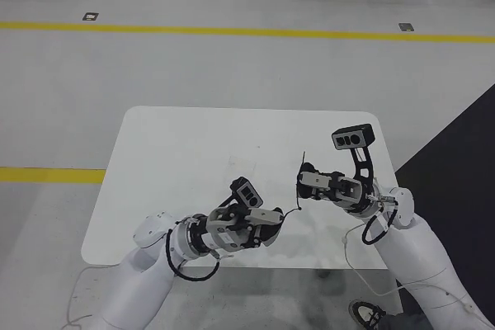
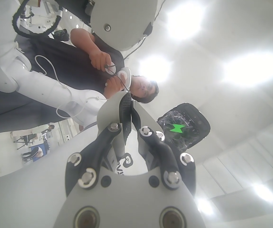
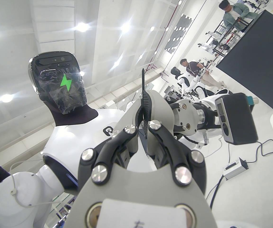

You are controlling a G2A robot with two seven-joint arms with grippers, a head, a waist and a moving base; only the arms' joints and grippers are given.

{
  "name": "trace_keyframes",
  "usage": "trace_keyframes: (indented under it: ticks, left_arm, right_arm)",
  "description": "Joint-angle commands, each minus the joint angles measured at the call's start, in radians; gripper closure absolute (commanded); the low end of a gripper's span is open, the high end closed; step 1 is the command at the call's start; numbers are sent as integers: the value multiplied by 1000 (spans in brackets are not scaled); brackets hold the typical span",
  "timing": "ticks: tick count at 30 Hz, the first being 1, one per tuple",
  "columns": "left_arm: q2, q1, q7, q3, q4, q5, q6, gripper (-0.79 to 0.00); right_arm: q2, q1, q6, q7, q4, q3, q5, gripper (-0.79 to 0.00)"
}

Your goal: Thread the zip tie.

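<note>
**A:** Claws first. What are they over?

**B:** Both are over the white bench (image 1: 190, 157) in the top view. From the bench's middle, the right claw (image 1: 300, 183) is toward 3 o'clock. The left claw (image 1: 275, 218) is toward 5 o'clock, nearer the front edge.

**A:** And how do they sit relative to each other?

**B:** Near, but apart. The left one is at about 7 o'clock from the right one.

**A:** Fingers?

**B:** The right claw is clamped on a black zip tie (image 1: 303, 165). Its own wrist view shows the strap running between the ribbed pads (image 3: 148, 103) and out past the tips. The left claw is pressed together too, pinching a second black tie right at its tips.

**A:** Where do the ties run?

**B:** There is one in each claw. The right one's free length stands toward 12 o'clock from the right claw. Below that claw it ends in its head, where the left claw's tie meets it.

**A:** Has the end gone through the head?

**B:** I cannot tell. The tie is too thin there.
</note>
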Motion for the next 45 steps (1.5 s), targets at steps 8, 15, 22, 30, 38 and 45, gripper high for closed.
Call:
trace_keyframes:
  ticks: [8,15,22,30,38,45]
  left_arm:
    - [-1,2,-2,-2,4,-1,-11,0]
    - [0,10,-5,-11,1,-2,-18,0]
    - [1,22,-10,-24,-5,-9,-30,0]
    - [2,29,-14,-33,-11,-11,-44,0]
    - [2,30,-31,-32,-18,-1,-51,0]
    - [0,29,-47,-36,-26,-14,-73,0]
  right_arm:
    - [0,0,0,0,0,0,0,0]
    - [-2,-29,0,-46,-37,19,-47,0]
    - [-9,-43,-15,-55,-46,33,-41,0]
    - [-18,-48,-32,-62,-48,45,-26,0]
    - [-26,-47,-36,-69,-46,53,-28,0]
    - [-32,-49,-20,-64,-46,56,-36,0]
